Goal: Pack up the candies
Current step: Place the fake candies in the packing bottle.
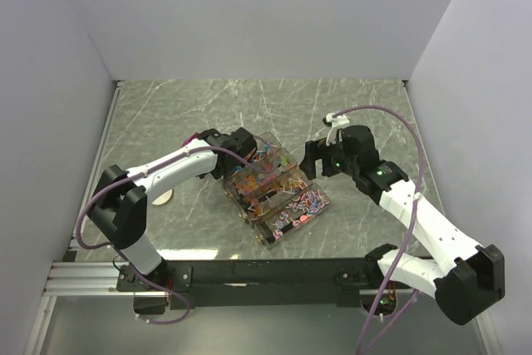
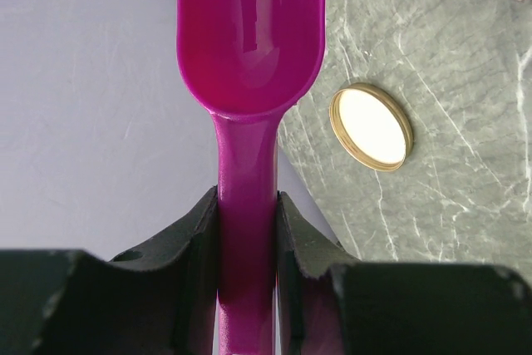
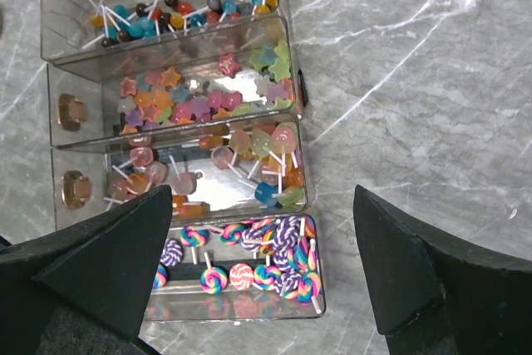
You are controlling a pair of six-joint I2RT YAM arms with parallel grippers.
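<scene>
— Where is the top camera sitting?
— It is hanging above and behind the arm bases, looking down and forward from far off, taking in the whole surface (image 1: 208, 106) and the clear divided box (image 1: 246, 215) mid-frame.
— And the wrist ones?
— The left one is peering along the left tool (image 2: 248, 201), very close on the magenta scoop (image 2: 249, 31), catching the round lid (image 2: 371, 126) that the top view is also showing. The right one is pointing steeply down past the right tool (image 3: 264, 197), sitting near over that same box, so both are sharing it.
</scene>
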